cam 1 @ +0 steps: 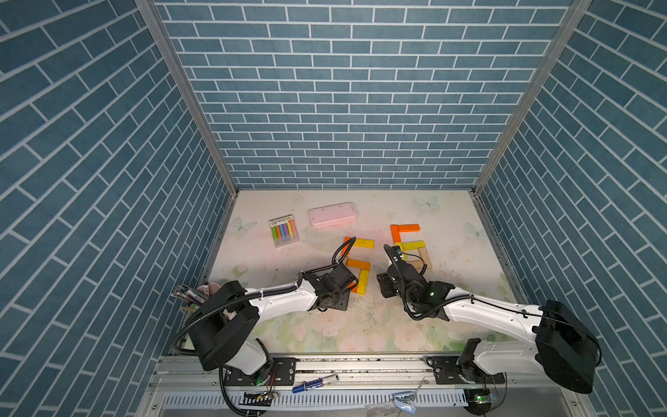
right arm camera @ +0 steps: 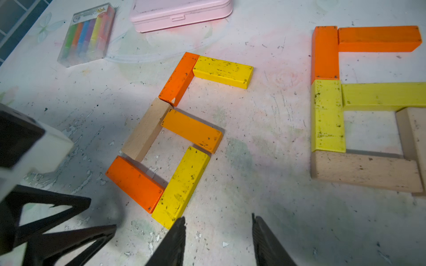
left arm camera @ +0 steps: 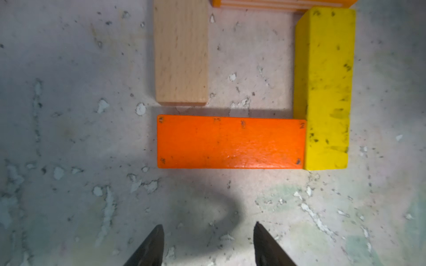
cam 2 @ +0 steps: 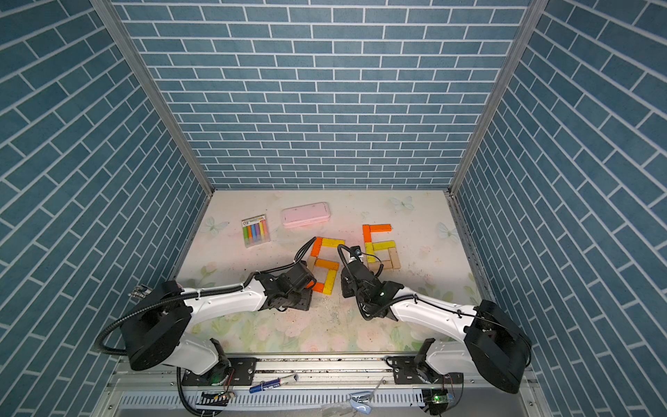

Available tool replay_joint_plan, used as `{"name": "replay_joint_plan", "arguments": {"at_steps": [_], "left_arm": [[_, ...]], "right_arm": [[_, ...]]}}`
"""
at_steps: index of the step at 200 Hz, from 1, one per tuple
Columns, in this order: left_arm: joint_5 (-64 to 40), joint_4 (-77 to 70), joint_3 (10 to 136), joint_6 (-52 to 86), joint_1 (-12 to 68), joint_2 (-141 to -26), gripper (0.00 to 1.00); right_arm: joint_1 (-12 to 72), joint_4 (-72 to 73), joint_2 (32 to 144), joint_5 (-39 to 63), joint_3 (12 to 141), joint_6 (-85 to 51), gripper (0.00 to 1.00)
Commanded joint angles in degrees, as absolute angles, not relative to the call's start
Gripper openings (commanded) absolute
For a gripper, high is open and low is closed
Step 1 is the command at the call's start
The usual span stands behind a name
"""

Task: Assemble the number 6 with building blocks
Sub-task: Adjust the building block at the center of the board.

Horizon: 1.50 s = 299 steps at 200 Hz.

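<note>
Two sixes on the table [cam 1: 325, 325]! In both top views the neat 6 [cam 1: 408, 246] sits right of centre in the lower half of the frame, squared up and finished-looking. Just to its left is the skewed 6 [cam 1: 359, 265], partly under the left arm. The right wrist view shows all six of its bars down, so I'd call the build all but done. What's left looks like tidying: the figure leans, and the left wrist view shows a thin gap between the tan bar [left arm camera: 181, 53] and the orange bar [left arm camera: 230, 141] closing the loop, while that orange bar butts against the yellow bar [left arm camera: 323, 80]. The left gripper [left arm camera: 208, 226] hangs near that orange bar but apart from it, jaws parted and empty. The right gripper [right arm camera: 219, 217], also parted and carrying nothing, sits near the skewed 6's yellow corner, between the two figures.
</note>
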<state>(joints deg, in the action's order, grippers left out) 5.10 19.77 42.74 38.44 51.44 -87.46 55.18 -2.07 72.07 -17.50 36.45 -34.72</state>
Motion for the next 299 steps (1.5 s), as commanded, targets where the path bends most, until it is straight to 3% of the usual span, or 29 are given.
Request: {"name": "replay_joint_plan", "arguments": {"at_steps": [1,299], "left_arm": [[8.06,18.90,43.78,43.00,52.79,-89.45,0.62],[10.07,22.96,50.62,45.09,54.14,-97.94,0.59]], "right_arm": [[55.28,-2.10,70.15,-20.71,35.49,-37.16,0.48],[55.06,-4.04,66.50,-23.81,34.38,-36.74,0.48]]}}
